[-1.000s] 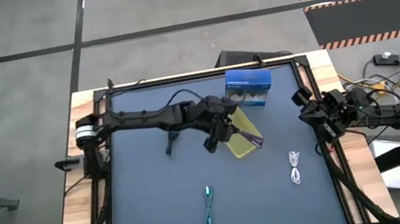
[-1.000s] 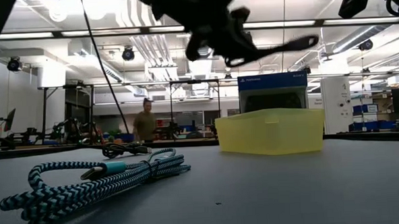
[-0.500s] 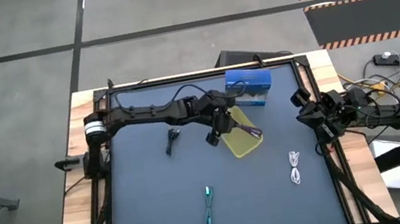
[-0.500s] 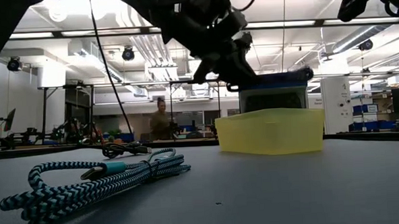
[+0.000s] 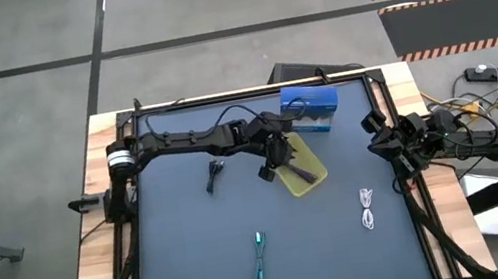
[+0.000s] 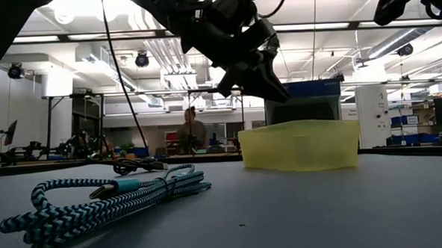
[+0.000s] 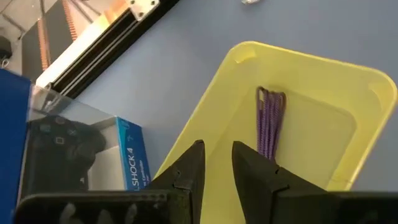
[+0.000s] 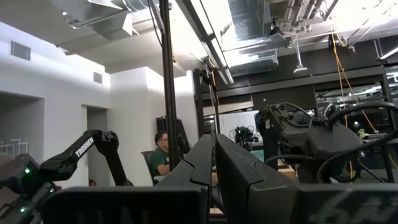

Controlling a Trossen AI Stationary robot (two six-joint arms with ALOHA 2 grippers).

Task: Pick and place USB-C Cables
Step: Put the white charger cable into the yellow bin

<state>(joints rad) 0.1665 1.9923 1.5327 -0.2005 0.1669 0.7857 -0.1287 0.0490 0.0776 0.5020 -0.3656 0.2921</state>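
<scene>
Since a second ago the left gripper (image 5: 280,157) has let go of the dark purple cable (image 7: 271,123): then it hung from the fingers over the yellow tray (image 5: 309,182), now it lies flat inside the tray, stretched along its floor. A person (image 6: 194,130) in the room beyond the table has also walked some way rightward in the low view.

Going left to right across the mat (image 5: 188,261): the black cable (image 5: 213,175) lies near the left arm's forearm, with bare mat between it and the left frame rail. The teal cable (image 5: 261,257) lies alone toward the near edge, with open mat on every side. The left gripper hovers above the tray's left rim, its fingers (image 7: 189,167) parted by a narrow gap and empty; the purple cable sits just beyond their tips, apart from them. A blue box (image 5: 310,108) stands just beside the tray's far end. The white cable (image 5: 368,209) lies right of the tray, near the right rail. The right gripper (image 5: 376,130) waits at the table's right edge, its fingers closed together.
</scene>
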